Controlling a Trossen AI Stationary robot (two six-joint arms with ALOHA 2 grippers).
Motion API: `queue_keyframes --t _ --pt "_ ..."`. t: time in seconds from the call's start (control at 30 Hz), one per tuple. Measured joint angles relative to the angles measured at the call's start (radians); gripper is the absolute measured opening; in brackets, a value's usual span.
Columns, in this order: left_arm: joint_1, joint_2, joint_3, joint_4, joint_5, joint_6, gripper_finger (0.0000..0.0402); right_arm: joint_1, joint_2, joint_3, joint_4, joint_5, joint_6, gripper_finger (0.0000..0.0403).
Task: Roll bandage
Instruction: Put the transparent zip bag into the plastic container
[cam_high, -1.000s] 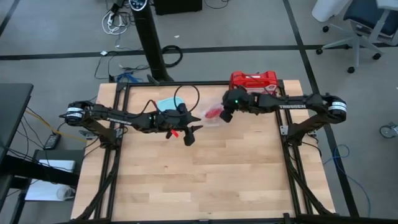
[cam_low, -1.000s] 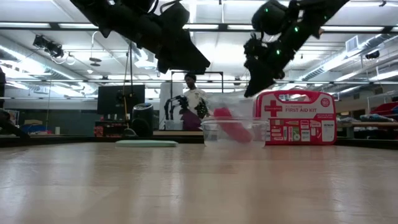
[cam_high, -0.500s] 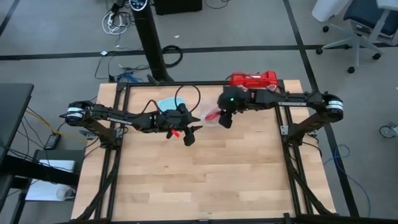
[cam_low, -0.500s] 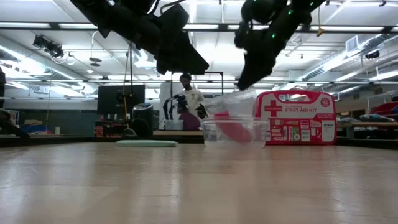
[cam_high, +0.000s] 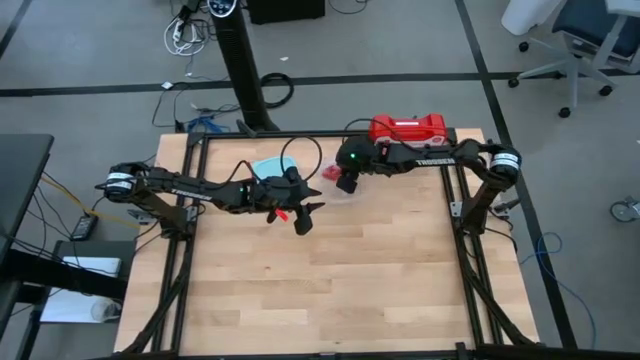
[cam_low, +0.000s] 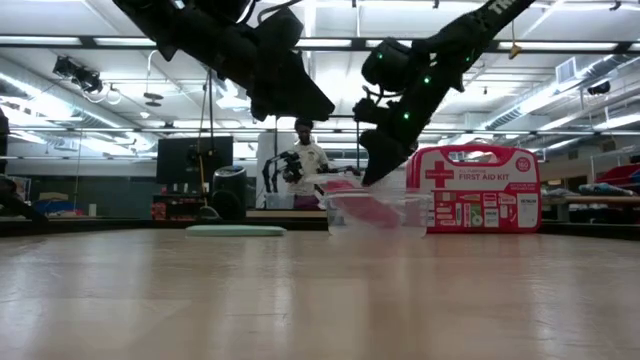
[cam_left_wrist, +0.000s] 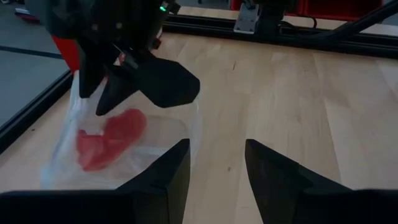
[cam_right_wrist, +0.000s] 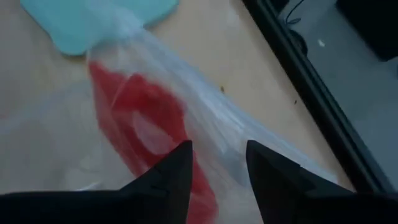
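Note:
The red bandage (cam_right_wrist: 143, 118) lies crumpled inside a clear plastic bag (cam_left_wrist: 155, 130) that sits in a clear plastic tub on the wooden table near its far edge. My right gripper (cam_right_wrist: 217, 168) is open and slants down just over the bag, one finger on each side of a ridge of the film. In the left wrist view it hangs above the bag's far end. My left gripper (cam_left_wrist: 217, 168) is open and holds nothing. It hovers above the table at the bag's near-left side (cam_high: 308, 215). My right gripper comes at the bag's upper film (cam_right_wrist: 211, 124) slanting down from the table's right and far side. Its fingers stand apart. I cannot tell whether their tips touch the film.
A pale blue flat piece (cam_high: 266, 165) lies left of the bag. The red first-aid case (cam_high: 408, 128) stands upright at the far edge, right of the bag. Black frame rails (cam_high: 300, 137) border the table. A person (cam_low: 305, 160) stands in the room beyond. Bare wood spreads toward the near edge.
My right gripper has gone toward the table's left edge and down, closer over the bag, rolling a little. The bag's upper film stood raised half a second ago. It now lies lower.

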Motion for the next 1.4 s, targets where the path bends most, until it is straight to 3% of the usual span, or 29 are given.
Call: queue_keyframes --t 0.3,0.53,0.6,0.8,0.97,1.17,1.4 --pt "0.001 0.0 0.0 0.005 -0.001 0.024 0.0157 -0.039 0.078 0.001 -0.191 -0.138 -0.002 0.0129" --pt "0.002 0.0 0.0 0.01 -0.001 0.025 0.0157 -0.038 0.049 0.0 -0.267 -0.437 -0.002 0.0121" --pt "0.001 0.0 0.0 0.009 -0.001 0.025 0.0157 -0.038 0.03 0.0 -0.284 -0.425 0.011 0.0121" --pt "0.001 0.0 0.0 0.006 0.0 0.025 0.0157 -0.017 -0.055 0.0 -0.304 -0.243 0.052 0.0121" --pt "0.001 0.0 0.0 0.007 0.0 0.024 0.0157 0.022 -0.105 0.0 -0.29 -0.177 0.058 0.0121" --pt "0.001 0.0 0.0 0.01 0.0 0.025 0.0157 0.062 -0.103 0.0 -0.126 -0.228 0.052 0.0121" --pt "0.001 0.0 0.0 0.017 0.001 0.024 0.0157 0.064 -0.065 0.0 -0.065 -0.23 0.023 0.0121"
